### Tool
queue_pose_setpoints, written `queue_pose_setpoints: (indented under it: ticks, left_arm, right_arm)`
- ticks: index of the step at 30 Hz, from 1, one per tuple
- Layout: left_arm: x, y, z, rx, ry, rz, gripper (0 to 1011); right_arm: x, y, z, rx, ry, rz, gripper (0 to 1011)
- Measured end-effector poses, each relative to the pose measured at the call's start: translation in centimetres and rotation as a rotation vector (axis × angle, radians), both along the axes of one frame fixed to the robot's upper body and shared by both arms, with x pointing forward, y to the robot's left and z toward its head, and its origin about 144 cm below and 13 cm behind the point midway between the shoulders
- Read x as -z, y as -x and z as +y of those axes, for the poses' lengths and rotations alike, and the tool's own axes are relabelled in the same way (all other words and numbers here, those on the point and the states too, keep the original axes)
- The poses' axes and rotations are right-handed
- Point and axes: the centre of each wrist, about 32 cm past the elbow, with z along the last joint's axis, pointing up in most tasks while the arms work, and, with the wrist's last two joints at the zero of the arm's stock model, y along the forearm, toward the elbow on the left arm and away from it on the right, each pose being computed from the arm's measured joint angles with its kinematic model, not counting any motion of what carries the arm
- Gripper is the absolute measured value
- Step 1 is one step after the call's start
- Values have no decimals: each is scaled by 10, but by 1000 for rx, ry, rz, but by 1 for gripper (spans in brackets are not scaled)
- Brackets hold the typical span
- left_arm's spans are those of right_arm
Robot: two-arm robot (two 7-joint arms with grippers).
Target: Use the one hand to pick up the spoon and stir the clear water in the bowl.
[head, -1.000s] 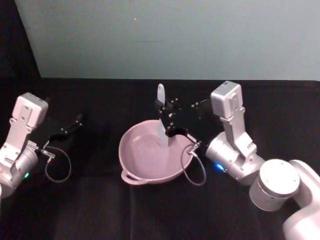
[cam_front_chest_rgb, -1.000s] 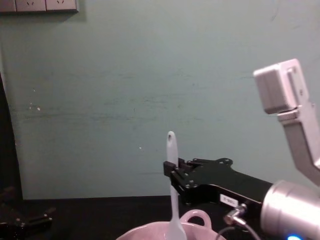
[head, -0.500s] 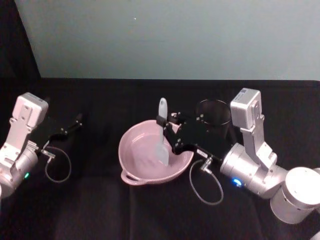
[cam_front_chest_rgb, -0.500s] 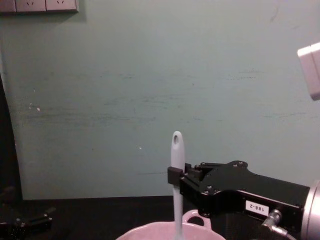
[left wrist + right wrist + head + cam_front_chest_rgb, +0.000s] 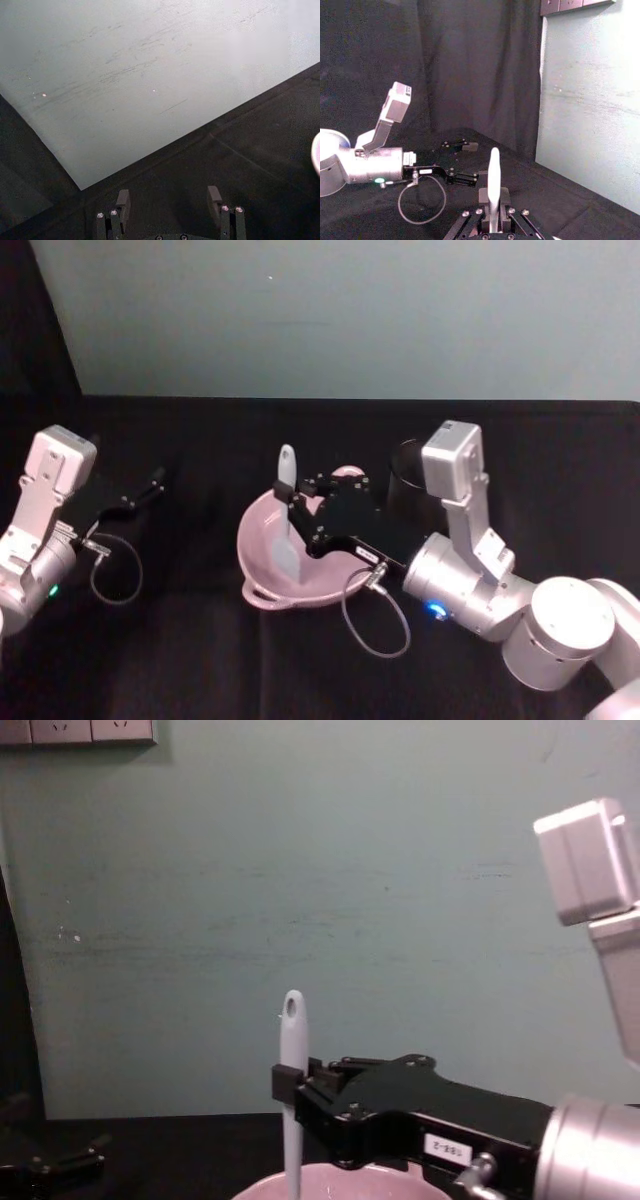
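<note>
Right black flat-jawed tool (image 5: 290,498) sits clenched on long white plastic spoon (image 5: 288,552), upright, head down near left wall of pale pink wide bowl (image 5: 255,530); a wider sweep could knock that wall and tip the bowl; left tool (image 5: 155,482) open, well left of bowl.

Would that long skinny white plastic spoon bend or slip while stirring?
Probably stiff: the long white plastic spoon stands straight in the right gripper. Likely light, being so slim. Pinched at one spot mid-handle, it might slip against the pale pink bowl.
</note>
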Motion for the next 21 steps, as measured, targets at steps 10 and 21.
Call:
queue_pose_setpoints:
  ticks: [10, 21]
  left_arm:
    - [0, 0, 0, 0, 0, 0, 1011]
    - [0, 0, 0, 0, 0, 0, 1011]
  right_arm:
    - [9, -16, 18, 49, -21, -15, 123]
    - [18, -41, 23, 140, -21, -39, 123]
